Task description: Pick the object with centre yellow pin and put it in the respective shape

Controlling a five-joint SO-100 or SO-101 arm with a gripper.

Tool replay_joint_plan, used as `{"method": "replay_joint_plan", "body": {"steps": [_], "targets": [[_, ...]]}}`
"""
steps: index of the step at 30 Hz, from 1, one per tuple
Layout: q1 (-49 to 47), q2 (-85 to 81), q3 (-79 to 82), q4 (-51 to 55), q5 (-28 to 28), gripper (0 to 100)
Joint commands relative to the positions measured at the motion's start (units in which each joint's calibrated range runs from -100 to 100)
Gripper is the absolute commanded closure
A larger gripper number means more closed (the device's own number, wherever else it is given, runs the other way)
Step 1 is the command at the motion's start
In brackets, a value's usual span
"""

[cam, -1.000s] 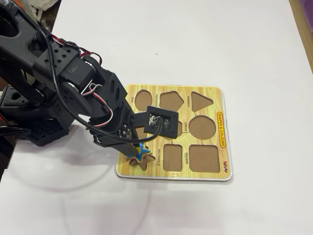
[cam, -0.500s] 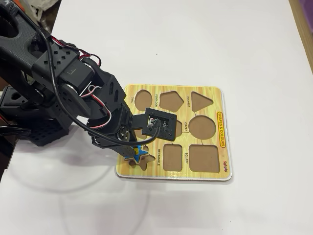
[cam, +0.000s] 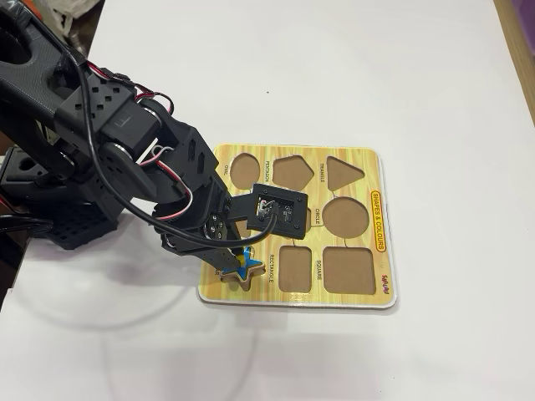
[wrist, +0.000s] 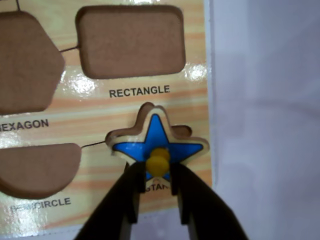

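A blue star piece [wrist: 157,135] with a yellow centre pin [wrist: 158,161] lies over the star recess [wrist: 181,131] at the near right corner of the wooden shape board [wrist: 125,107]. It is slightly offset, and slivers of the recess show beside its upper points. My black gripper [wrist: 157,172] comes in from the bottom edge, its jaws shut on the yellow pin from both sides. In the fixed view the gripper [cam: 238,261] holds the star [cam: 250,268] at the board's [cam: 380,251] lower left corner.
The rectangle [wrist: 130,40], hexagon [wrist: 25,60] and semicircle [wrist: 35,167] recesses are empty. The fixed view also shows empty circle [cam: 345,217], square [cam: 349,270] and triangle [cam: 344,171] recesses. The arm's base [cam: 50,167] stands left of the board on a white table.
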State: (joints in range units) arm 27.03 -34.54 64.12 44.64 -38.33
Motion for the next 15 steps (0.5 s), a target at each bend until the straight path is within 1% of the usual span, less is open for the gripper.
{"method": "replay_joint_plan", "body": {"steps": [1, 15], "targets": [[0.0, -0.5, -0.7, -0.9, 0.0, 96], [-0.2, -0.5, 1.3, -1.1, 0.0, 97]]}}
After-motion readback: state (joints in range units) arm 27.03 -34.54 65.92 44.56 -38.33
